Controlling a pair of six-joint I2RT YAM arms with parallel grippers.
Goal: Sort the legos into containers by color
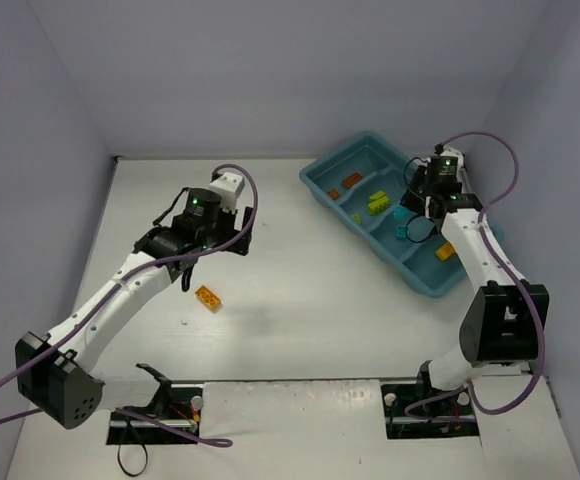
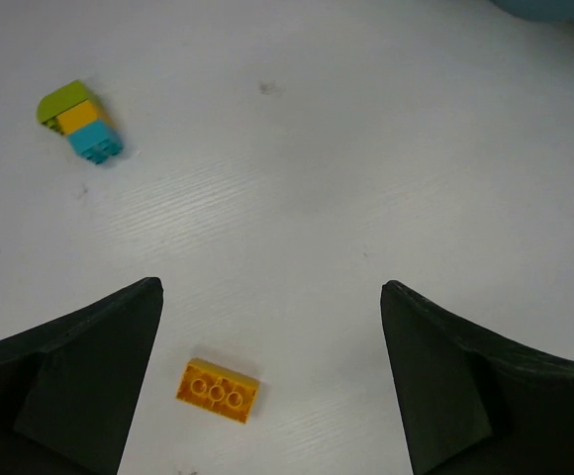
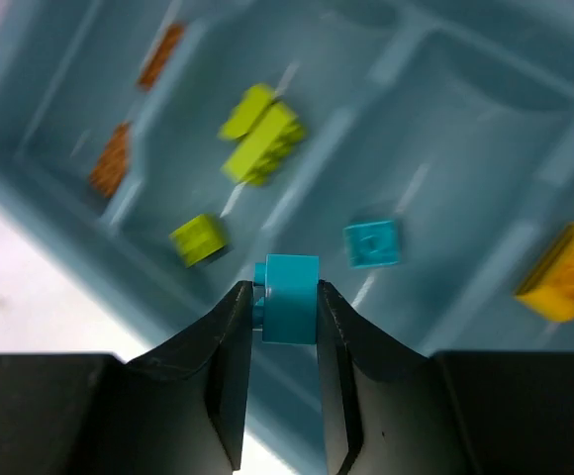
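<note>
My right pincer [image 3: 283,295] pinches the held cyan brick [image 3: 291,315], low centre frame, over the tray [image 3: 485,59]. I'd shift frame-right above the loose cyan brick [image 3: 372,242], then release low. My left pincer [image 2: 267,336] is spread over the table, beyond the yellow-orange brick [image 2: 218,390].

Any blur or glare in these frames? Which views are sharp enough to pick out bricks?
Right wrist: the long teal-blue plastic tray and the lime green plastic bricks in it are motion-smeared; only the gripped cyan plastic brick is crisp. Left wrist: sharp, studs readable on the yellow-orange plastic brick, no glare. Top external: even, soft light, no glare on the white table.
</note>
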